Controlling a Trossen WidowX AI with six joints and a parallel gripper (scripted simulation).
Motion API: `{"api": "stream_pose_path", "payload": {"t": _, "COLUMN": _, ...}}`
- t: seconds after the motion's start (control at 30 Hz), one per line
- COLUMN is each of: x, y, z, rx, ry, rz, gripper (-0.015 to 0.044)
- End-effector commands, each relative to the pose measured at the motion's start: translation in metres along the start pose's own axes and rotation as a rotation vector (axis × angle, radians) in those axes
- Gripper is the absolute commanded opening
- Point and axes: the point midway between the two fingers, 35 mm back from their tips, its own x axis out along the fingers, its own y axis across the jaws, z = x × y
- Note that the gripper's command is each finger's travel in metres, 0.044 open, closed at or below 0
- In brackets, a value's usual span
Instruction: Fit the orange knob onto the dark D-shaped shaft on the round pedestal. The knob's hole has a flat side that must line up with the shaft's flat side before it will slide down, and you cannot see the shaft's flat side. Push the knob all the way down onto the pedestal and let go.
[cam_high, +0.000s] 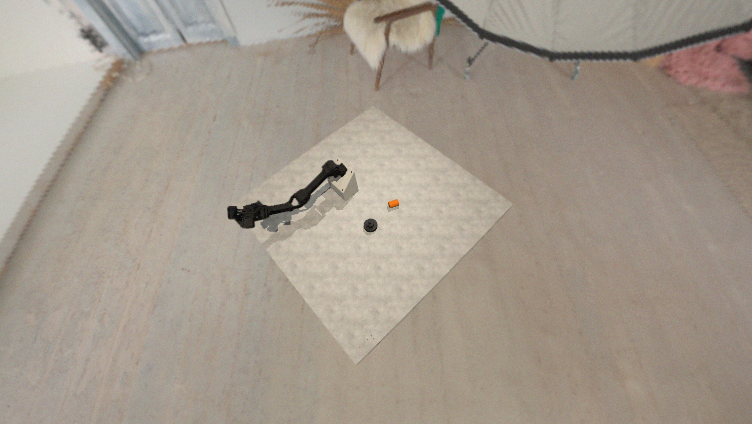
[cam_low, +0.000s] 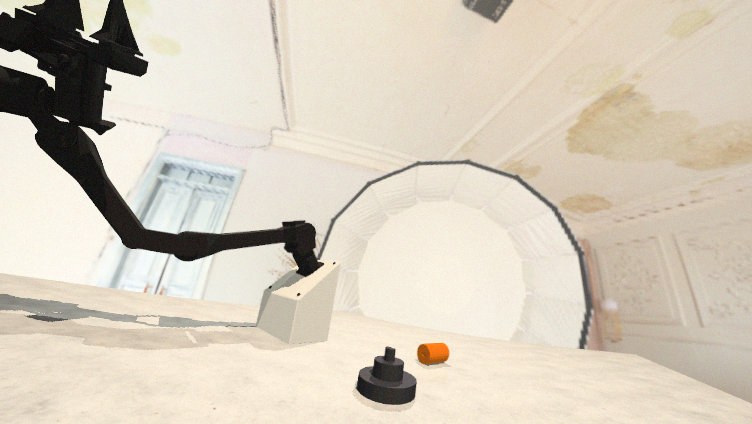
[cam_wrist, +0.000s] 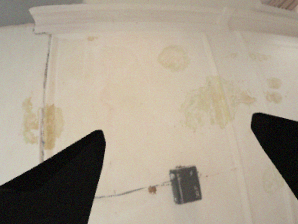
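The orange knob (cam_high: 393, 203) (cam_low: 434, 353) lies on its side on the table, one round end turned toward the left in the exterior view. The dark round pedestal (cam_high: 366, 229) (cam_low: 386, 390) stands upright near it, with a gap between them. Its short shaft (cam_low: 389, 353) points up and is bare; its flat side cannot be made out. My gripper (cam_low: 95, 5) (cam_wrist: 179, 128) is wide open and empty, high at the left in the exterior view, far from knob and pedestal. Its fingers point upward, and the wrist view shows only ceiling between them.
The pale arm base (cam_high: 345, 187) (cam_low: 310, 316) stands on the light square table top (cam_high: 384, 294) (cam_low: 210, 389), to the left of the knob and pedestal. The black arm reaches out left from the base, its hand over the table's left edge in the top view.
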Motion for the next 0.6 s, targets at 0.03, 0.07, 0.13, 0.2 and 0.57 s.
{"api": "stream_pose_path", "payload": {"t": 0.03, "x": 0.048, "y": -0.025, "z": -0.072, "rx": -0.244, "ry": 0.093, "rz": -0.12, "gripper": 0.044}}
{"api": "stream_pose_path", "payload": {"t": 0.07, "x": 0.057, "y": -0.031, "z": -0.085, "rx": -0.289, "ry": 0.106, "rz": -0.145, "gripper": 0.044}}
{"api": "stream_pose_path", "payload": {"t": 0.13, "x": 0.074, "y": -0.044, "z": -0.111, "rx": -0.378, "ry": 0.131, "rz": -0.194, "gripper": 0.044}}
{"api": "stream_pose_path", "payload": {"t": 0.2, "x": 0.089, "y": -0.061, "z": -0.134, "rx": -0.45, "ry": 0.159, "rz": -0.239, "gripper": 0.044}}
{"api": "stream_pose_path", "payload": {"t": 0.57, "x": 0.153, "y": -0.195, "z": -0.243, "rx": -0.913, "ry": 0.341, "rz": -0.533, "gripper": 0.044}}
